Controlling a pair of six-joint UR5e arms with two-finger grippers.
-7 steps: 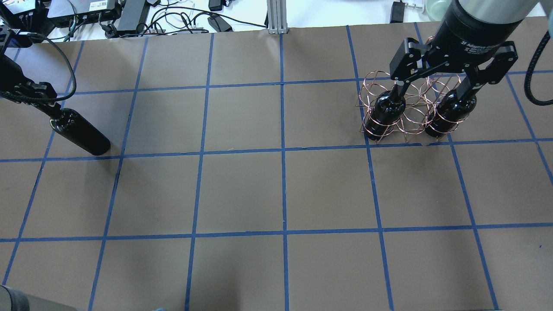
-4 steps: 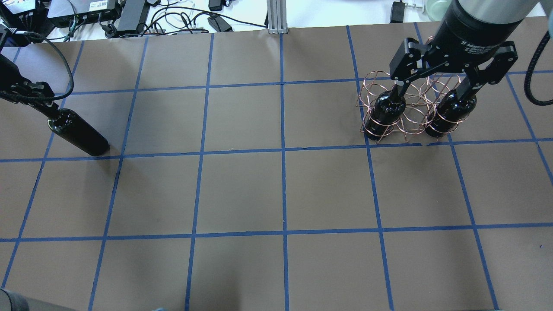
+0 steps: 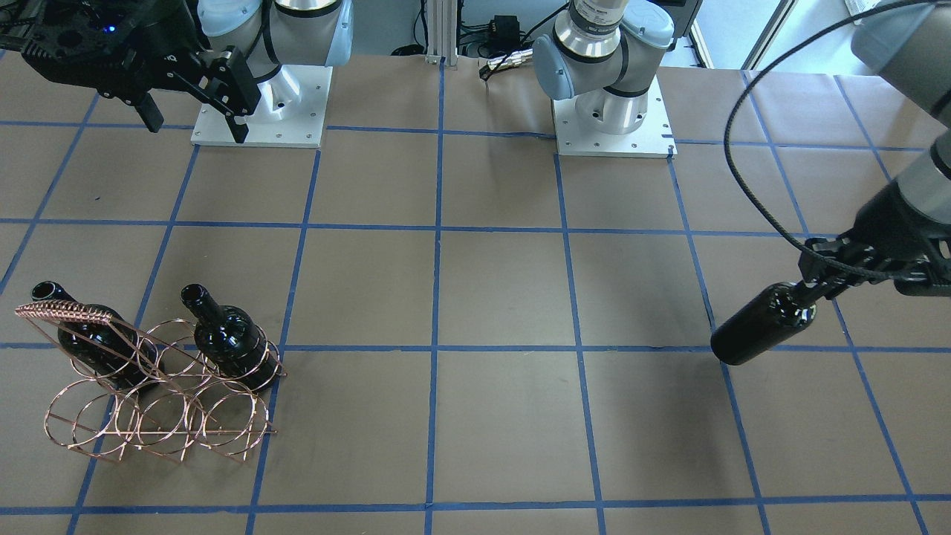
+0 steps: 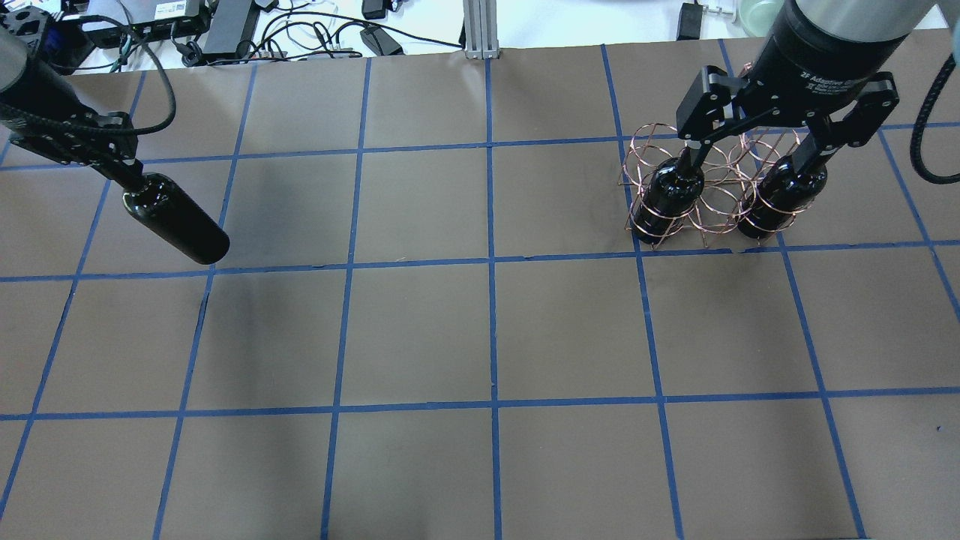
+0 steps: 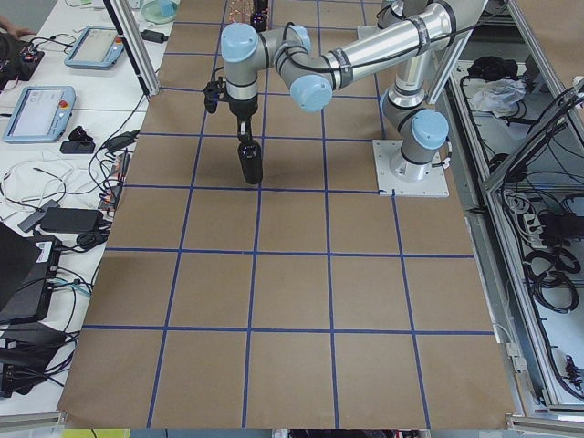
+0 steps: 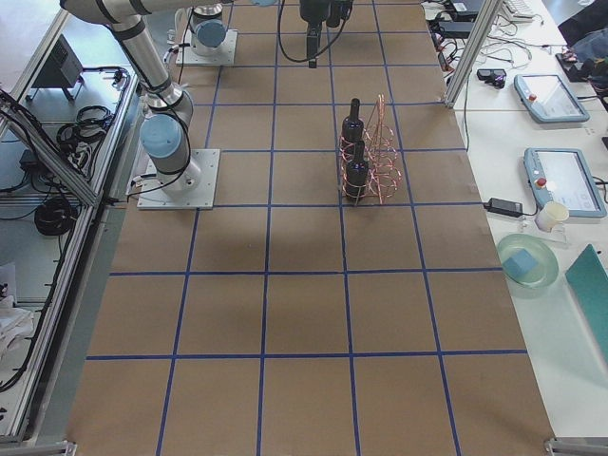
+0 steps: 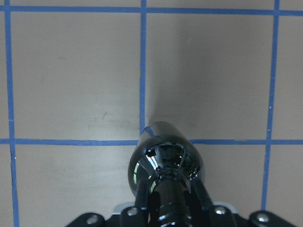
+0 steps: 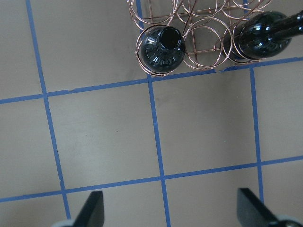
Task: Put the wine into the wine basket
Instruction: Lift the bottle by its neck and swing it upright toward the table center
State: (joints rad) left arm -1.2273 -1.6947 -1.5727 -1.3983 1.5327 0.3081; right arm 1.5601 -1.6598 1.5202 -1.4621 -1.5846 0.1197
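My left gripper [image 4: 126,171] is shut on the neck of a glossy black wine bottle [image 4: 178,222] and holds it upright above the table's left side. It also shows in the front view [image 3: 761,325] and the left wrist view [image 7: 165,158]. The copper wire wine basket [image 4: 714,196] stands at the far right and shows in the front view [image 3: 152,405]. Two like bottles [image 3: 229,339] [image 3: 88,336] stand in its rings. My right gripper [image 4: 750,162] is open and empty, high above the basket; the right wrist view shows its fingers [image 8: 93,213] spread wide.
The table [image 4: 487,330] is brown paper with a blue tape grid. Cables and power supplies [image 4: 225,26] lie beyond its far edge. The two arm bases [image 3: 613,111] stand on white plates at the robot's side.
My left gripper has carried the bottle to the right and a little farther from the robot, still shut on its neck. The right arm and the basket have not moved.
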